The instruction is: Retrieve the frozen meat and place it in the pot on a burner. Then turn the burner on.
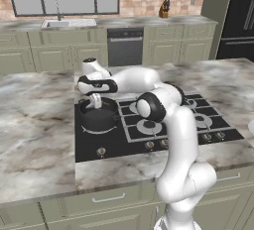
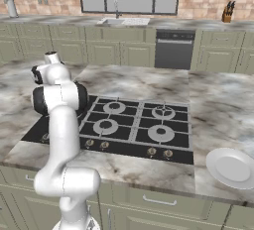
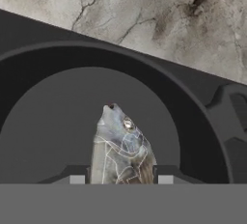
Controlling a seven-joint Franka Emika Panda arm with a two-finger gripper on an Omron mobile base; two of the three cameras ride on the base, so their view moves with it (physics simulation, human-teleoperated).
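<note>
The tool [image 3: 120,179] is closed on the frozen meat [image 3: 120,148], a pale, mottled, fish-shaped piece that sticks out between its two dark finger tips. In the hand view the meat hangs over the open mouth of the pot [image 3: 193,107], with the pot's grey floor behind it and its thick dark rim curving round; whether the meat touches that floor cannot be told. In the left base view the tool [image 1: 94,100] hovers just above the pot [image 1: 99,120], which sits on the burner [image 1: 85,131] at the left end of the cooktop, beside the grated burners. The marbled worktop [image 1: 34,125] surrounds the cooktop.

The step in hand looks like placing the meat in the pot. The next move probably calls for releasing the piece well inside the rim, then lifting straight up clear of the pot before reaching for the knob [image 1: 101,151] at the cooktop's front edge, likely the one serving this burner.
</note>
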